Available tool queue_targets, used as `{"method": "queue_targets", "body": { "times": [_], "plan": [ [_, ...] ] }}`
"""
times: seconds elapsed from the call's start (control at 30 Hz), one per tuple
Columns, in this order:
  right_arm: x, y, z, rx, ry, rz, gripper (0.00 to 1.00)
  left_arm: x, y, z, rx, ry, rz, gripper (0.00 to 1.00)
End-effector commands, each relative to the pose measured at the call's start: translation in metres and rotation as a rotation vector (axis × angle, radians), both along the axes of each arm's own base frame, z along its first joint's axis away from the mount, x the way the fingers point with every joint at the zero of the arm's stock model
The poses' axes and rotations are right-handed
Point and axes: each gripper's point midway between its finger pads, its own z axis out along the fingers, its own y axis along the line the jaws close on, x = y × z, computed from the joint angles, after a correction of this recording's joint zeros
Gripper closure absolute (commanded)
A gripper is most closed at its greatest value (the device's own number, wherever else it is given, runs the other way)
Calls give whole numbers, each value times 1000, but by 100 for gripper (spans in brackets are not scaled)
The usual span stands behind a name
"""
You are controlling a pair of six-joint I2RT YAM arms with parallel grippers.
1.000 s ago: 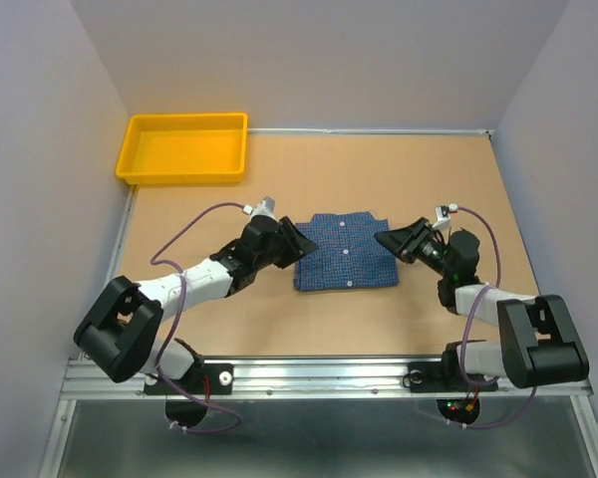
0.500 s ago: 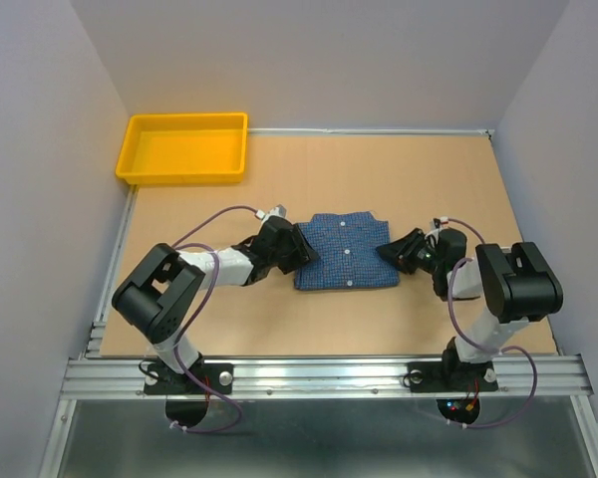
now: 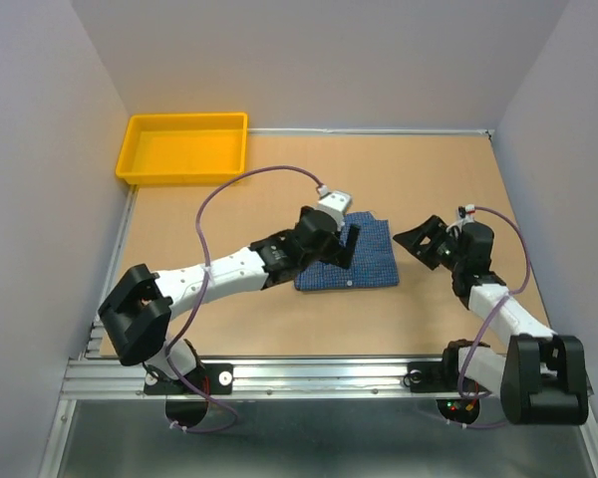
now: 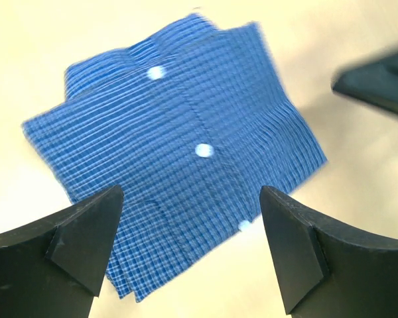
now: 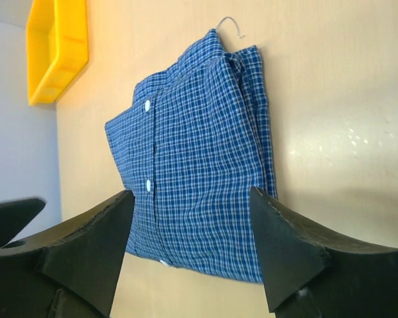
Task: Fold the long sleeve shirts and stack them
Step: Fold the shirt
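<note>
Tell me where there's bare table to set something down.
Bare: the brown tabletop behind the folded blue checked shirt, from the yellow plastic tray to the right wall; also the strip between shirt and near rail. Crowded: the left tool over the shirt, the right tool beside its right edge.

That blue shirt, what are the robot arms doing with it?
Two robot arms are folding it. The blue checked shirt lies on the table, folded into a neat rectangle with its buttons up. The left gripper hovers over it with jaws open, holding nothing. The right gripper is open too, just off the shirt's right edge.
</note>
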Motion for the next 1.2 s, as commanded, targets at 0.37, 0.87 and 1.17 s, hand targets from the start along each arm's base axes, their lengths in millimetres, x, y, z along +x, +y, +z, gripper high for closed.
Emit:
{"method": "queue_targets", "body": {
  "times": [0.37, 0.87, 1.17],
  "plan": [
    [-39, -34, 13, -233, 130, -94, 26, -19, -71, -45, 355, -98, -148, 25],
    [-41, 6, -48, -228, 279, 135, 50, -29, -27, -94, 386, 85, -63, 39],
    [-57, 93, -55, -159, 247, 288, 66, 2, 26, -85, 465, 46, -59, 34]
  ]
}}
